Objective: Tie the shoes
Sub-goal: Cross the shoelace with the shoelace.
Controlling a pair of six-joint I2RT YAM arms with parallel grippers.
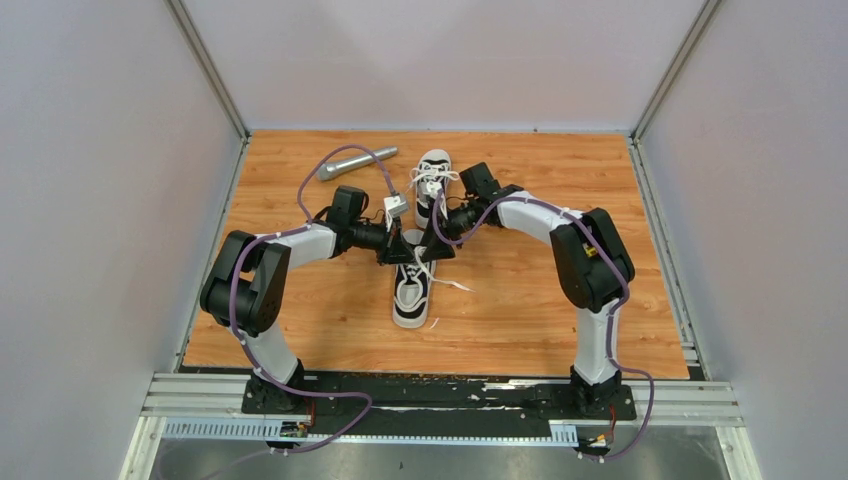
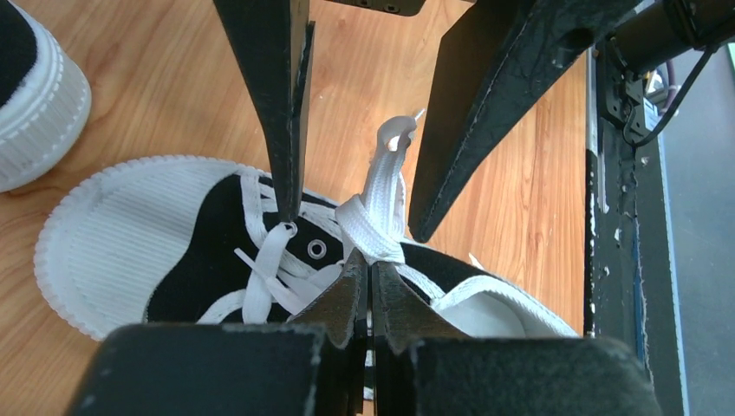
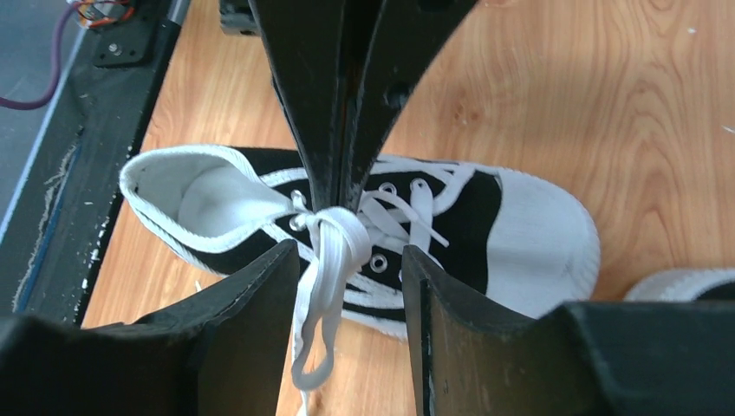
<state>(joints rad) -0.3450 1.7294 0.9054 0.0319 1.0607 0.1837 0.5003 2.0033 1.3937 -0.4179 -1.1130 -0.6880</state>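
One black-and-white shoe [image 1: 411, 293] lies mid-table with its heel toward the near edge, and the other shoe [image 1: 432, 178] lies behind it. Both grippers meet over the near shoe's tongue. My left gripper [image 2: 371, 270] is shut on the white lace [image 2: 374, 227] right at the crossing above the eyelets. It shows from the other side in the right wrist view [image 3: 341, 192]. My right gripper [image 3: 351, 276] is open, and a hanging lace loop [image 3: 322, 295] lies between its fingers without being pinched. In the left wrist view its fingers [image 2: 282, 104] straddle that loop [image 2: 392, 152].
A grey cylinder [image 1: 355, 162] lies at the back left of the wooden table [image 1: 540, 300]. The second shoe's heel shows in the left wrist view [image 2: 30, 95] and in the right wrist view [image 3: 685, 284]. A black base rail [image 2: 620, 225] runs along the near edge.
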